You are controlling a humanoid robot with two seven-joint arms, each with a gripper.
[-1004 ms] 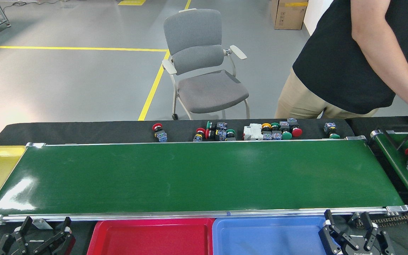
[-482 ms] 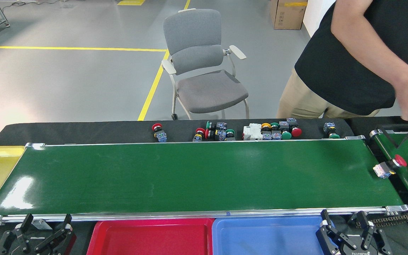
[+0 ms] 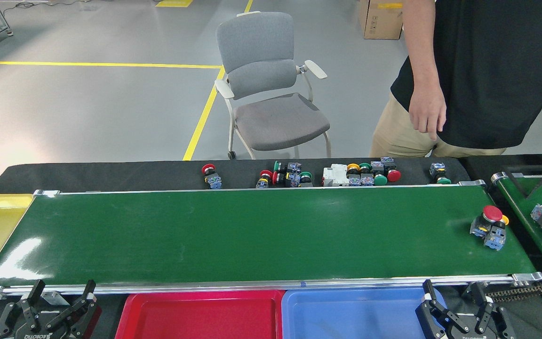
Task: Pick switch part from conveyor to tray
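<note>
1. At the right end of the conveyor (image 3: 252, 235): two switch parts touching, a red-capped switch part (image 3: 486, 221) and a yellow-capped one (image 3: 497, 234), both lying on the belt.
2. Below the near rail: red tray (image 3: 200, 315) and blue tray (image 3: 351, 313), side by side, nothing in them.
3. Right claw (image 3: 457, 313): fingers apart, empty, low beside the blue tray, nearest the parts.
4. Left claw (image 3: 47, 310): fingers apart, empty, well apart from the parts.
5. Step judged: pick not yet begun; next, right claw up over the rail, single out one part.
</note>
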